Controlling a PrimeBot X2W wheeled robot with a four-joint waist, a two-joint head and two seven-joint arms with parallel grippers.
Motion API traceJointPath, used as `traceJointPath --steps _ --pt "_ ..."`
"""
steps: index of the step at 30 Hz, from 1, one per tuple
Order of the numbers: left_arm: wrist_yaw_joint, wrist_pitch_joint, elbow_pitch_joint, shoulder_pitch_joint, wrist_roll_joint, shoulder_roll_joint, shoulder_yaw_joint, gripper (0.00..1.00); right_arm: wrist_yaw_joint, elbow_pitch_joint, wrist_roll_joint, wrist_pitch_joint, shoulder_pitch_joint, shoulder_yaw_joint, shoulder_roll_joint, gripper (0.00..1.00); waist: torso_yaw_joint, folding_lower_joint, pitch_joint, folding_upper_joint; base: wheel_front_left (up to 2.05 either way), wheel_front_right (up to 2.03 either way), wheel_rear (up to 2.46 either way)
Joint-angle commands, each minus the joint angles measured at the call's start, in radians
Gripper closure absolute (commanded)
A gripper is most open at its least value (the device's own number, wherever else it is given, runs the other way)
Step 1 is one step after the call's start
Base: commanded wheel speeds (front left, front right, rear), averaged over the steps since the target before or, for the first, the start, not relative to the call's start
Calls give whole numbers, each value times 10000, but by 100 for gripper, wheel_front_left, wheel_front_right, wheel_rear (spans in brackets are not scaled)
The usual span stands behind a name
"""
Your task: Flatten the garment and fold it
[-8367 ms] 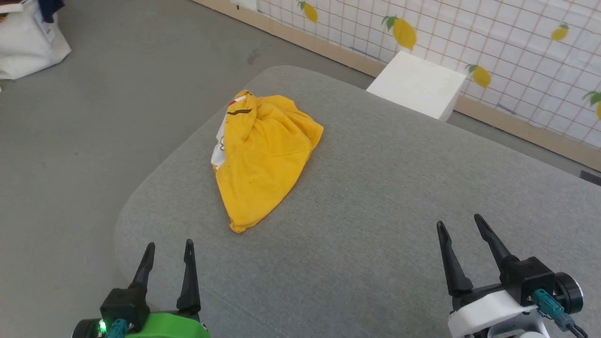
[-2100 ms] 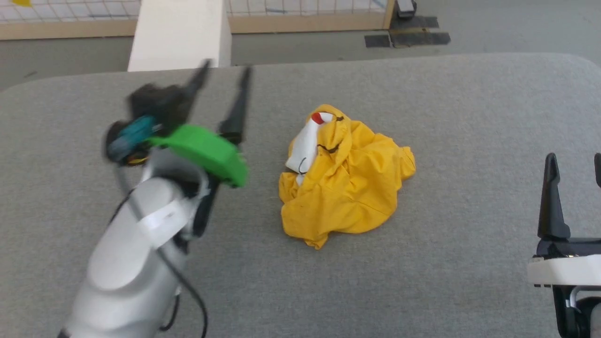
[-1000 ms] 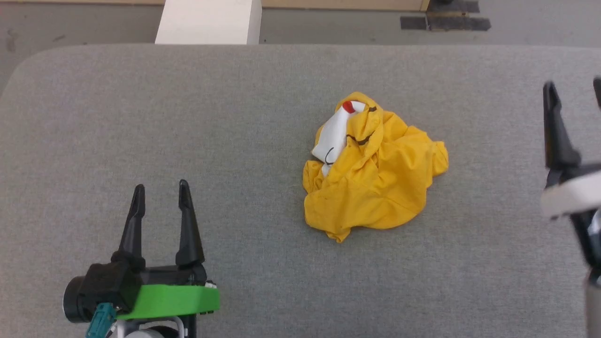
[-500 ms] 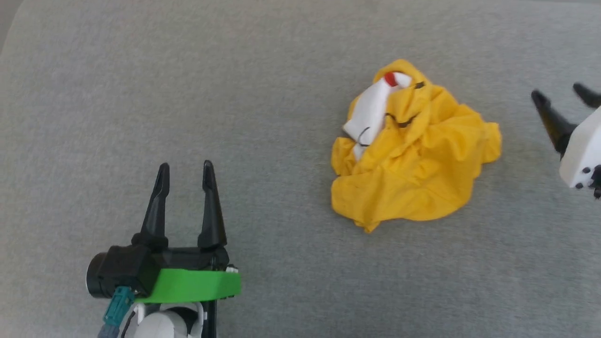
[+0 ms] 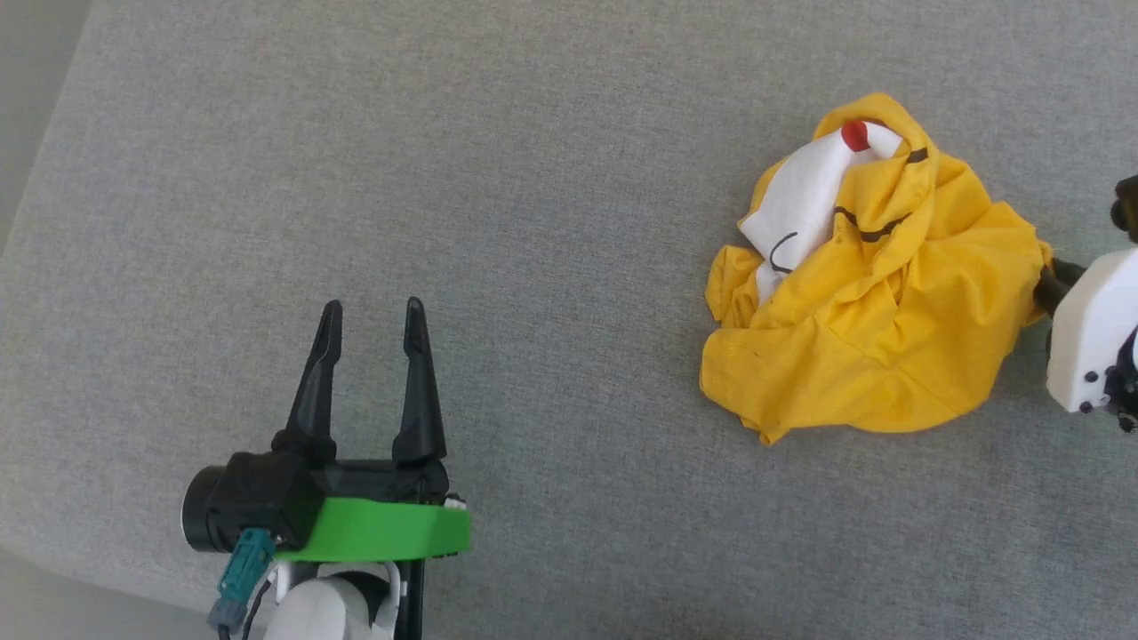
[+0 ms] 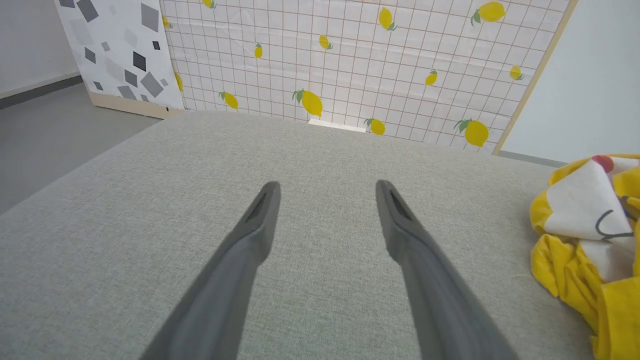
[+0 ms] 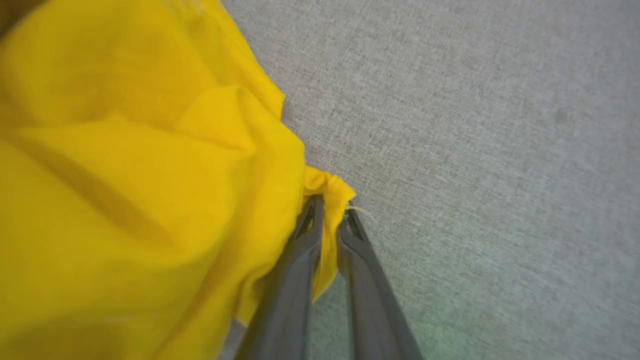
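The right gripper (image 7: 330, 212) pinches an edge fold of the crumpled shirt (image 5: 871, 338), heaped just to its left. The left gripper (image 5: 372, 309) gapes empty, with the shirt well off to its right. The bite seems thin: pulling may slip it.

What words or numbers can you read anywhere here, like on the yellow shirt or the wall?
None: there are no words, numbers or labels to read.
The shirt has only shapes, not letters: a red dot, a white patch and thin black curves.
The wall has only a grid, lemons, and grey and black squares.
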Motion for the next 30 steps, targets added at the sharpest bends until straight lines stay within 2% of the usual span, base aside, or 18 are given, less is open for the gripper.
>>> traceJointPath --steps 1,7,10,14,18,21,24,29,30 --pt "-39 -45 52 -102 63 -64 56 0 -13 289 -85 -120 90 195 124 100 -157 0 -242 0 0 0 0" --pt "-95 -45 182 55 76 -73 357 0 -13 296 -214 -1180 -888 -181 -49 100 -651 0 -954 0 0 0 0" --pt "-122 -45 211 202 102 -74 512 0 -13 276 -239 -1342 -1353 -585 -229 100 -919 0 -1282 0 0 0 0" --pt "-137 -45 201 416 162 -76 620 0 -13 169 -324 -1360 -1336 -1658 -452 100 -1205 0 -1566 0 0 0 0" --pt "-156 -45 115 612 173 -77 712 0 -13 -1 -662 -1245 -280 -3250 -440 100 -1342 0 -1697 0 0 0 0" --pt "-160 -45 46 746 164 -78 765 0 -13 -73 -864 -1067 1049 -4492 -87 100 -1392 0 -1732 0 0 0 0" --pt "-179 -45 20 848 171 -79 797 0 -13 -153 -1033 -885 2734 -5694 724 100 -1414 0 -1726 0 0 0 0" --pt "-205 -45 69 884 146 -80 838 0 -13 -123 -1338 -1108 4469 -6572 2166 100 -1517 0 -1745 0 0 0 0" --pt "-219 -45 90 872 137 -79 838 0 -13 -89 -1430 -1268 4610 -6610 2384 78 -1553 0 -1757 0 0 0 0"
